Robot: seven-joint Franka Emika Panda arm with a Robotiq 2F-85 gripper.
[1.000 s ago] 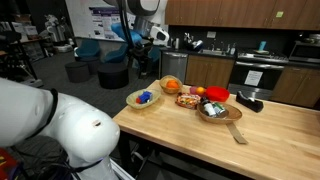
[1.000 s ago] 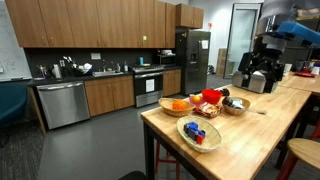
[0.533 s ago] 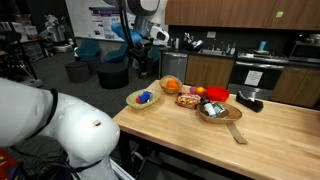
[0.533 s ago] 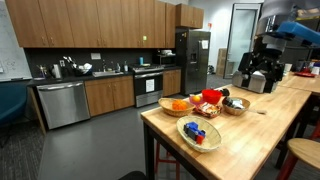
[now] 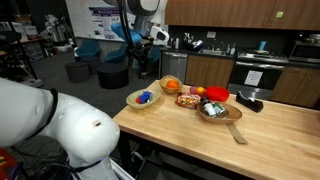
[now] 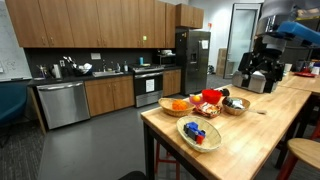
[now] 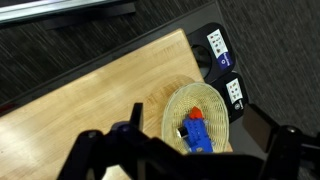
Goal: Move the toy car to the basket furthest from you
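Note:
The toy car point(image 7: 195, 133) is bright blue with a red piece at one end and lies in a woven basket point(image 7: 172, 108) near the table corner. It shows as a blue spot point(image 5: 146, 97) point(image 6: 198, 131) in both exterior views. My gripper point(image 7: 200, 142) hangs high over that basket, open, with dark fingers point(image 7: 128, 130) on either side and nothing between them. In both exterior views the gripper point(image 5: 141, 58) point(image 6: 257, 76) stays well above the table. A second basket point(image 5: 172, 87) holds orange fruit, and a third basket point(image 5: 214, 111) sits farther along the table.
A red bowl point(image 5: 214, 95) stands between the baskets. A wooden spatula point(image 5: 237, 131) and a black object point(image 5: 250, 102) lie on the butcher-block table point(image 5: 270, 140). Black bins point(image 7: 222, 58) sit at the table's edge. A large white rounded body point(image 5: 60, 125) fills the foreground.

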